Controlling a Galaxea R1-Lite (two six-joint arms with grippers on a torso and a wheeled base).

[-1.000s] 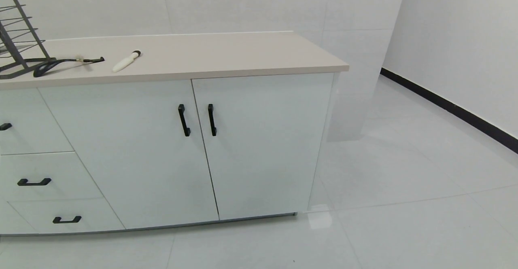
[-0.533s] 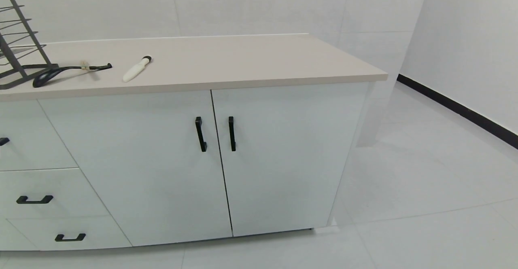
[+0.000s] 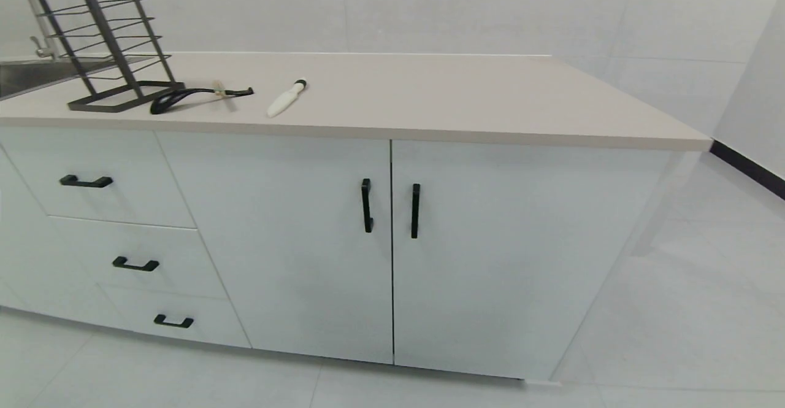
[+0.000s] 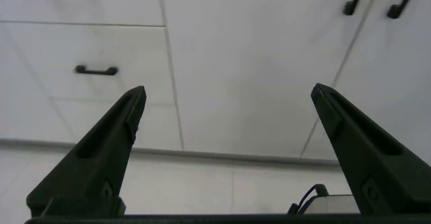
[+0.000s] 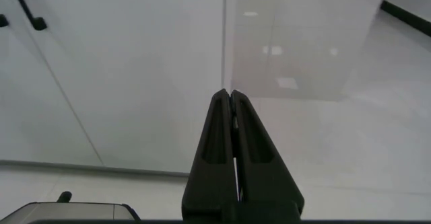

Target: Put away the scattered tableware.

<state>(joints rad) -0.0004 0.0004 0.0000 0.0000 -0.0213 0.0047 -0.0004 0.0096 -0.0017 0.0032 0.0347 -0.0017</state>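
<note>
On the beige countertop (image 3: 429,101) lie a black ladle-like utensil (image 3: 184,96) with a long handle and a white-handled tool (image 3: 286,98) with a black tip, side by side near the front left. A dark wire dish rack (image 3: 101,40) stands just left of them. My left gripper (image 4: 229,99) is open, low in front of the white cabinet (image 4: 242,69) with nothing between its fingers. My right gripper (image 5: 231,99) is shut and empty, low near the cabinet's right end and the floor.
A sink with a tap (image 3: 30,58) sits at the far left of the counter. Below are three drawers with black handles (image 3: 135,265) and two doors with vertical black handles (image 3: 390,207). Open tiled floor (image 3: 705,285) stretches to the right.
The head camera has turned left, so the whole picture has shifted right: rack, sink and drawers now show more fully. The utensils lie in the same place on the counter.
</note>
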